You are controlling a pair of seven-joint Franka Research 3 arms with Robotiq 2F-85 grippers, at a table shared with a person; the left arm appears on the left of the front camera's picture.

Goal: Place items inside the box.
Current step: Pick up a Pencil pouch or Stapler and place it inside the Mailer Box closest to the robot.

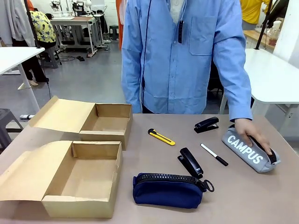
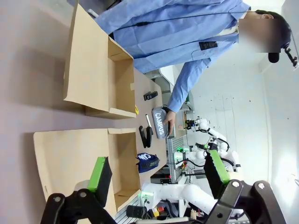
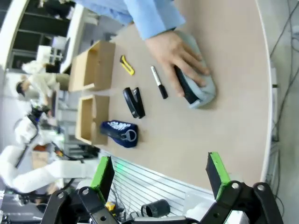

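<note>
The larger brown box point(image 1: 79, 182) stands open and empty at the near left, its lid flap folded out to the left. Right of it lies the navy zip pouch point(image 1: 168, 190). Beyond the pouch are a black stapler point(image 1: 190, 162), the black-capped marker point(image 1: 214, 154) and the yellow-and-black utility knife point(image 1: 161, 136). In the left wrist view my left gripper point(image 2: 158, 170) is open and holds nothing, high up and clear of the near box point(image 2: 70, 158). My right gripper point(image 3: 159, 171) is also open and holds nothing, off the table's right end, well short of the pouch point(image 3: 117, 131) and stapler point(image 3: 134, 102).
A smaller open box point(image 1: 105, 123) sits behind the near one. A second black stapler point(image 1: 206, 124) lies at the far right. A person in a blue shirt stands at the far side, one hand point(image 1: 250, 133) on a grey CAMPUS pouch point(image 1: 247, 151).
</note>
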